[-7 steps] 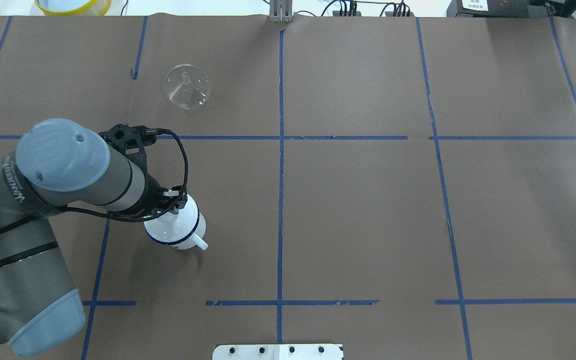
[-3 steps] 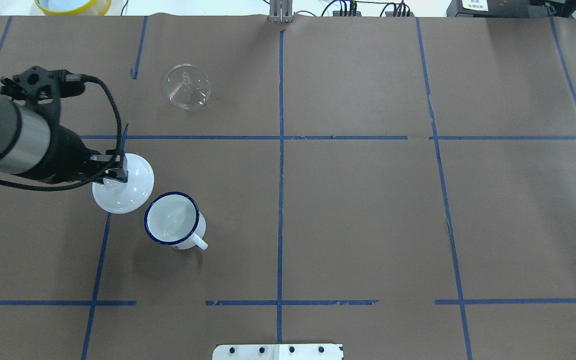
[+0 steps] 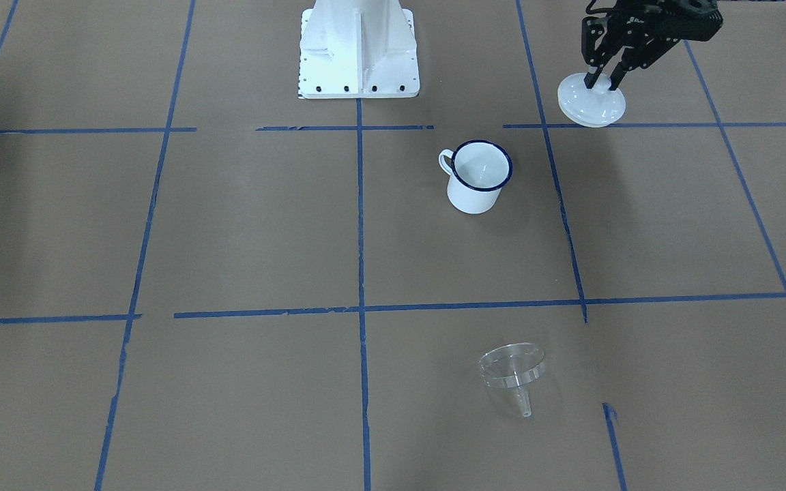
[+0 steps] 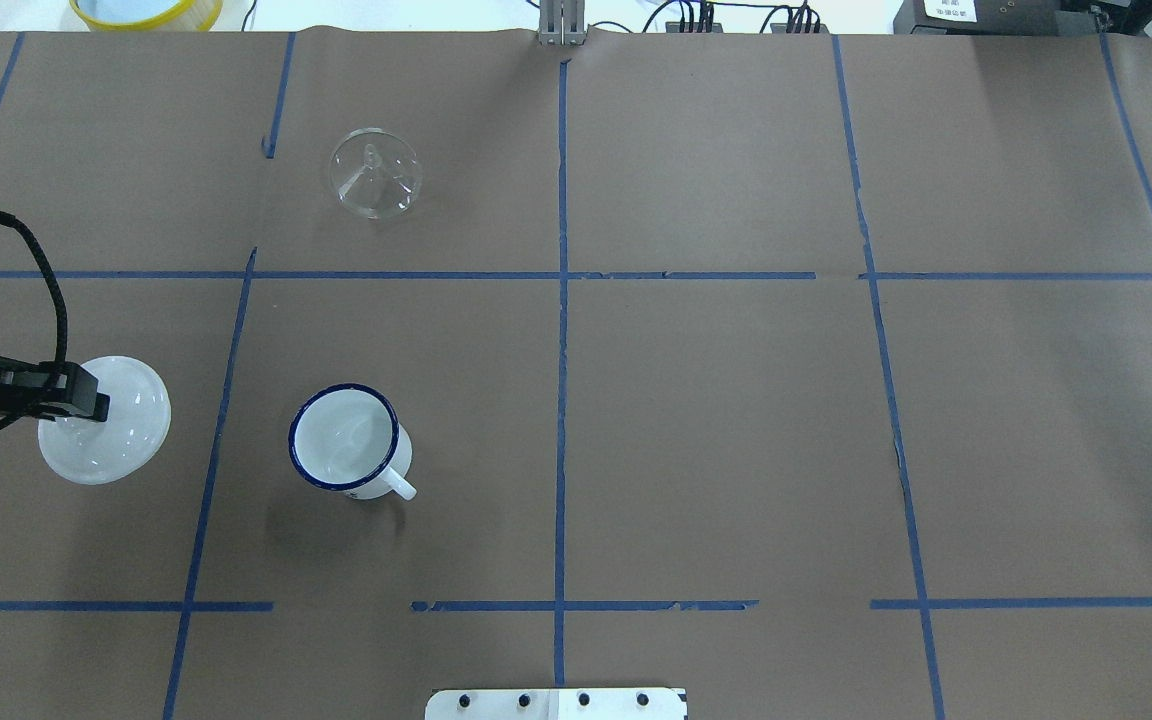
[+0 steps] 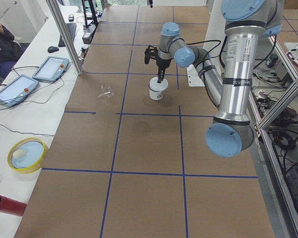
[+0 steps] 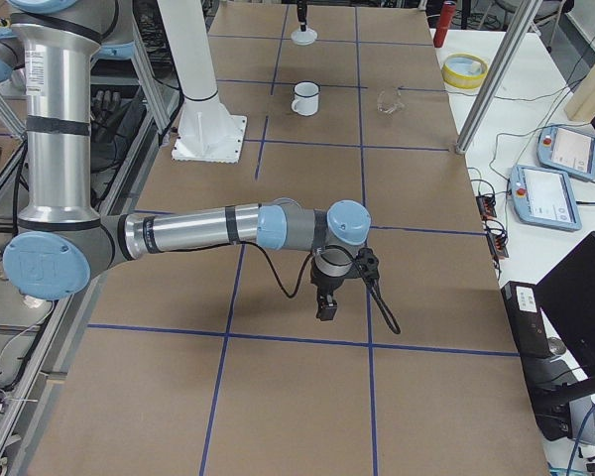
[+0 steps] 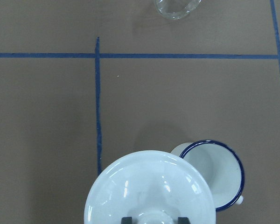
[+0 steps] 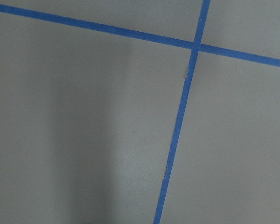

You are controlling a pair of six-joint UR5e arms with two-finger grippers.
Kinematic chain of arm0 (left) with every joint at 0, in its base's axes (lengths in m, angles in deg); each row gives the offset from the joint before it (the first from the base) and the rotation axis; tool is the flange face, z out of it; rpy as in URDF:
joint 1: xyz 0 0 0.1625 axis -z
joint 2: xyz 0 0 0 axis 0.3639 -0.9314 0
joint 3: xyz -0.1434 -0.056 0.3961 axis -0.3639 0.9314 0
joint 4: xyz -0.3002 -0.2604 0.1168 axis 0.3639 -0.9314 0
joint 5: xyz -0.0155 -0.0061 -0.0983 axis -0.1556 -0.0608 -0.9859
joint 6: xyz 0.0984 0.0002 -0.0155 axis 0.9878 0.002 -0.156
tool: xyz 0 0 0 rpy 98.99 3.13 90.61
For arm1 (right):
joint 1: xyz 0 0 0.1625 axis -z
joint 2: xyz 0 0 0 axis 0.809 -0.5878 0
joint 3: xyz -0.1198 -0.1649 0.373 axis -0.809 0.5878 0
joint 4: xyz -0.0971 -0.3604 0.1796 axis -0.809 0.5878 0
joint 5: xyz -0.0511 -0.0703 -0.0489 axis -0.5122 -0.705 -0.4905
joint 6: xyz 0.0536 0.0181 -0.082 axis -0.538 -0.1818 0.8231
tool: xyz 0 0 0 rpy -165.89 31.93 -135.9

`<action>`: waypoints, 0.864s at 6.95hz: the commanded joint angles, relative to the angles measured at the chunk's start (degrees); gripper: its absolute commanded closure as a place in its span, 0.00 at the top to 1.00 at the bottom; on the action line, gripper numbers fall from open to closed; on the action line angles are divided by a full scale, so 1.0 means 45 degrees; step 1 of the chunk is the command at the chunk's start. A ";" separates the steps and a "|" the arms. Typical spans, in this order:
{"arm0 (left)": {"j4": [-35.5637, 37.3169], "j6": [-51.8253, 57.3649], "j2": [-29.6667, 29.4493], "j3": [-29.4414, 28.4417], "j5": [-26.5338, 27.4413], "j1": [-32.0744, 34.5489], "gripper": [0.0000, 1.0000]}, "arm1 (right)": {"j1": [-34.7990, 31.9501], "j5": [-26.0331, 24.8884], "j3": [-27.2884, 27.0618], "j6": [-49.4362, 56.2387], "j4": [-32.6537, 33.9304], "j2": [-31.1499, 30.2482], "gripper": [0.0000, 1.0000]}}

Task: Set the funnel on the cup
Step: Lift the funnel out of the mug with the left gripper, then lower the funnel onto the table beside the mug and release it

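The cup (image 4: pixel 346 440), a white mug with a dark blue rim, stands open and empty on the brown paper; it also shows in the front view (image 3: pixel 478 174) and the left wrist view (image 7: pixel 214 172). The clear funnel (image 4: pixel 374 172) lies on the paper farther away, apart from the cup, with its spout seen in the front view (image 3: pixel 512 368). My left gripper (image 4: pixel 86 405) is shut on the knob of a round white lid (image 4: pixel 116 430) and holds it to the cup's left. My right gripper (image 6: pixel 325 307) hangs over bare paper far to the right; I cannot tell whether it is open.
A yellow-rimmed bowl (image 4: pixel 146 10) sits past the table's far left corner. The robot's white base (image 3: pixel 359 48) stands at the near edge. Control tablets (image 5: pixel 49 68) and a person (image 5: pixel 0 34) are along the far side. Blue tape lines cross the paper.
My left gripper has lifted the white lid off the cup and carried it left. The cup now stands uncovered. The funnel has not moved.
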 commanded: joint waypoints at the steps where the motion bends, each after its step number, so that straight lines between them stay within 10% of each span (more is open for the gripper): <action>1: -0.2394 -0.1379 0.0284 -0.1670 0.0071 -0.0859 0.00 | 0.0000 0.0000 0.0000 0.0000 -0.0009 -0.0007 1.00; 6: -0.5953 -0.4413 0.0402 -0.4858 0.2391 -0.3461 0.00 | 0.0000 0.0000 0.0000 0.0000 -0.0009 -0.0006 1.00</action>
